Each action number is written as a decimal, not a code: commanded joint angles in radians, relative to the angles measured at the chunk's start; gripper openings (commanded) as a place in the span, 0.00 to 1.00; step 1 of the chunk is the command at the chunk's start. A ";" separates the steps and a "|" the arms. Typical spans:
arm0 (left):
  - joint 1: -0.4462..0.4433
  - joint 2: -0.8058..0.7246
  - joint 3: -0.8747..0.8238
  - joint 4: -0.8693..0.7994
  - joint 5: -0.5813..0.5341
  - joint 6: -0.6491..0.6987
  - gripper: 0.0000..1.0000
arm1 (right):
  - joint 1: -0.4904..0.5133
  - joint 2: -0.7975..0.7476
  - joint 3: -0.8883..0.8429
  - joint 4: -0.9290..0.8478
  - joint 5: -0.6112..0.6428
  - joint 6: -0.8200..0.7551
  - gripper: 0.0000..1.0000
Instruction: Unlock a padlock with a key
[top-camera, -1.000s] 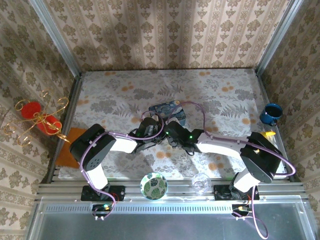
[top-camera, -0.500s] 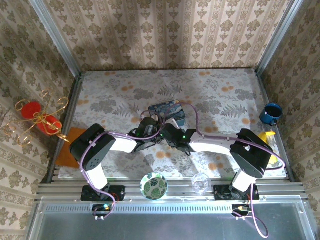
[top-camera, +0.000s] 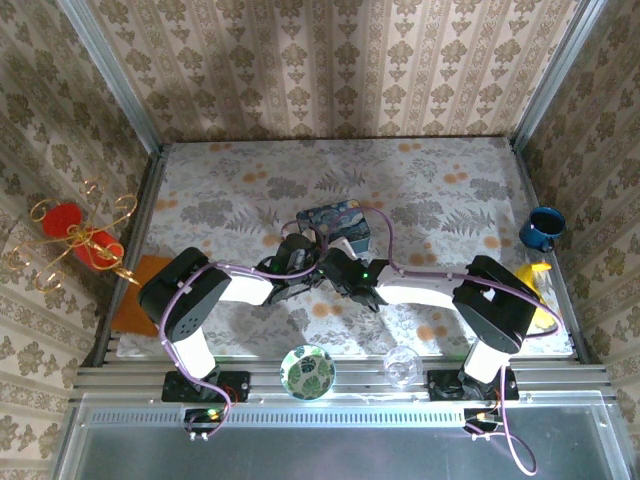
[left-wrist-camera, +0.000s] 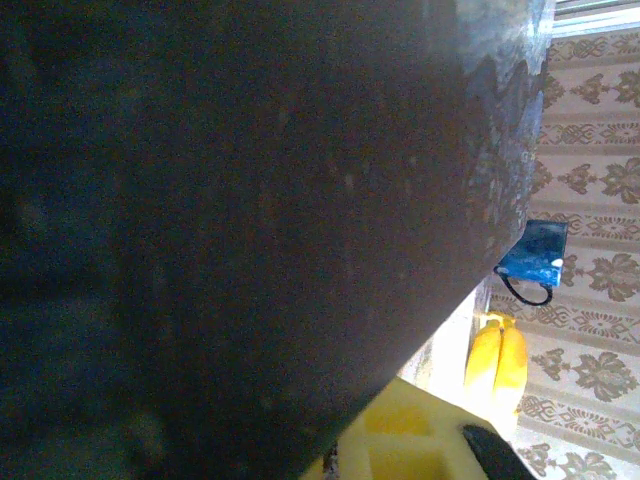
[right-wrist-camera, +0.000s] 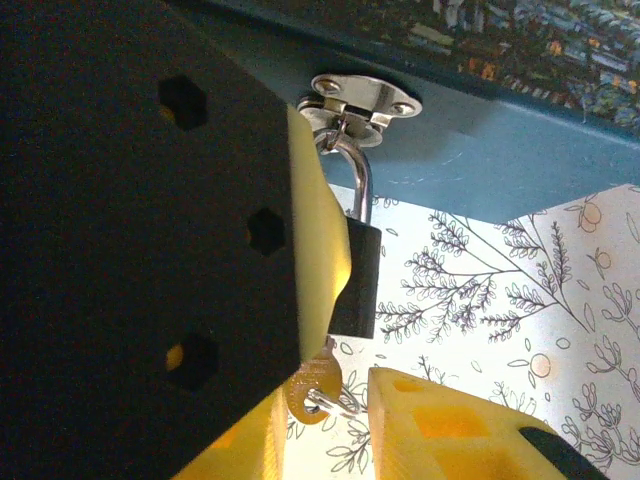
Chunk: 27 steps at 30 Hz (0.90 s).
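Brass-coloured, the key (right-wrist-camera: 312, 384) sits in the underside of the padlock (right-wrist-camera: 356, 282), its small ring dangling below. The padlock, dark-bodied with a silver shackle, hangs from the metal hasp (right-wrist-camera: 364, 97) on the front of the blue painted tin (right-wrist-camera: 520, 150), just above the flower-printed desk (right-wrist-camera: 480, 290).

The right hand (right-wrist-camera: 330, 408) comes at it from below. Its yellow fingers (right-wrist-camera: 440, 425) stand apart with the key's head between them, and it has hold of nothing.

The left hand (top-camera: 305, 258) lays one yellow pad (right-wrist-camera: 318, 230) against the padlock's side, as if bracing it. Its other finger is hidden, so I cannot tell whether it grips or only leans.

The step in hand looks to be the taking of the key, already seated in the keyway. Next, the right fingers should pinch the key's head squarely and turn it while the lock body is kept from swinging on the hasp. A loose pinch would likely slip off so small a head.

No brand, label or lettering can be read on lock, key or tin.
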 joint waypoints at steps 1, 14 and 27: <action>-0.006 -0.029 0.015 -0.045 0.024 0.017 0.00 | 0.007 0.020 0.003 0.072 0.064 0.012 0.23; -0.007 -0.022 0.023 -0.037 0.044 0.012 0.00 | -0.017 0.012 -0.056 0.220 0.051 0.031 0.05; -0.005 -0.014 0.025 -0.027 0.057 0.011 0.00 | -0.210 -0.117 -0.180 0.366 -0.347 0.154 0.00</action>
